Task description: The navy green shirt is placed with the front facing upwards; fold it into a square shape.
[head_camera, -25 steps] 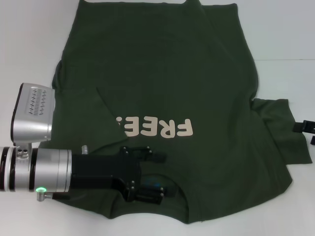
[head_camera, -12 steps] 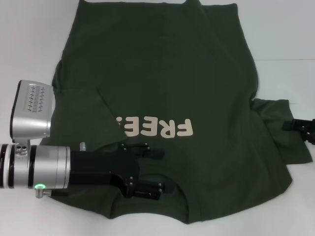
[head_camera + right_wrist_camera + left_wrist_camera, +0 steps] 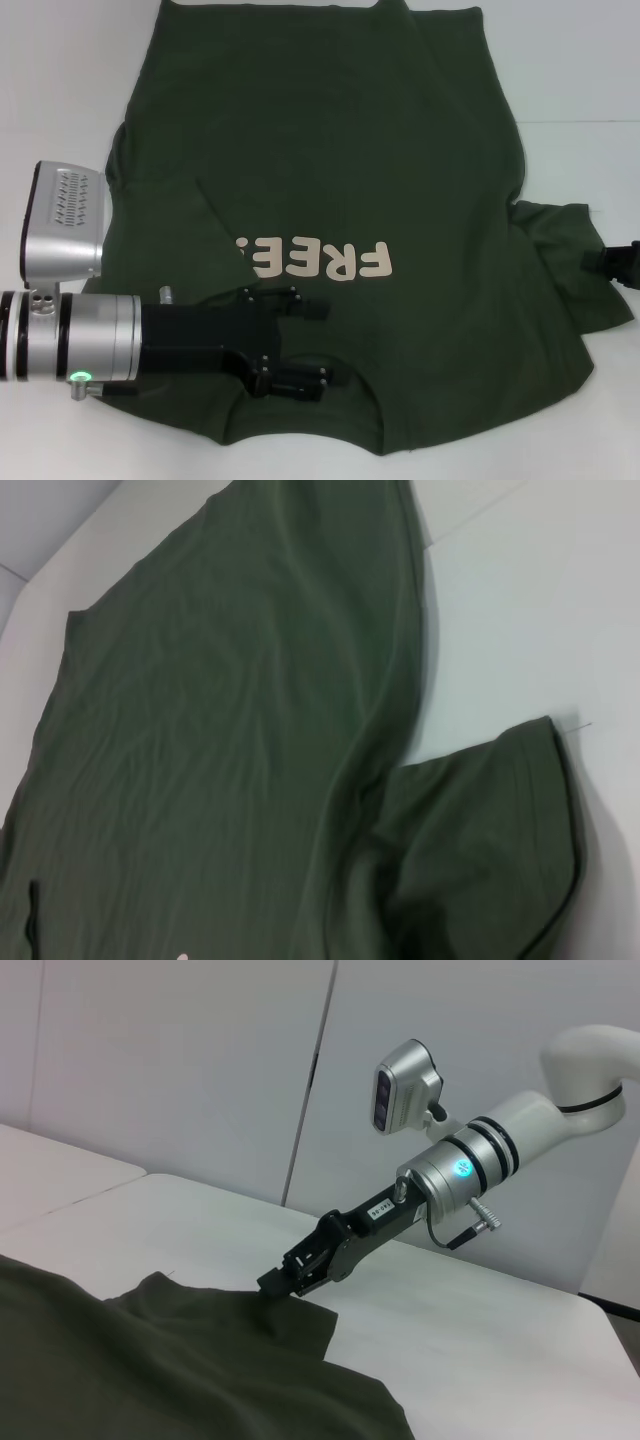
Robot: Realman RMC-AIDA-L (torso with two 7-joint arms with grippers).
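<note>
The navy green shirt (image 3: 330,200) lay spread on the white table (image 3: 580,80), filling most of the head view, its cream lettering (image 3: 315,260) reading upside down from the robot's side and its collar end toward six o'clock. The sleeve on the shirt's nine o'clock side was already turned in over the chest, covering the end of the lettering, while the sleeve (image 3: 575,265) at three o'clock still stuck out flat on the table. The left gripper (image 3: 305,345) reached in from eight o'clock and sat low over the collar area, its two black fingers spread apart with only cloth beneath them; whether they touched the fabric could not be told. The right gripper (image 3: 290,1280), seen best from the left wrist camera, came down at the outer edge of the three o'clock sleeve, its fingers half open and closing at the hem where the cloth rose in a small peak; whether they actually pinched the fabric could not be told. In the head view only its dark tip showed at the frame's three o'clock edge.
</note>
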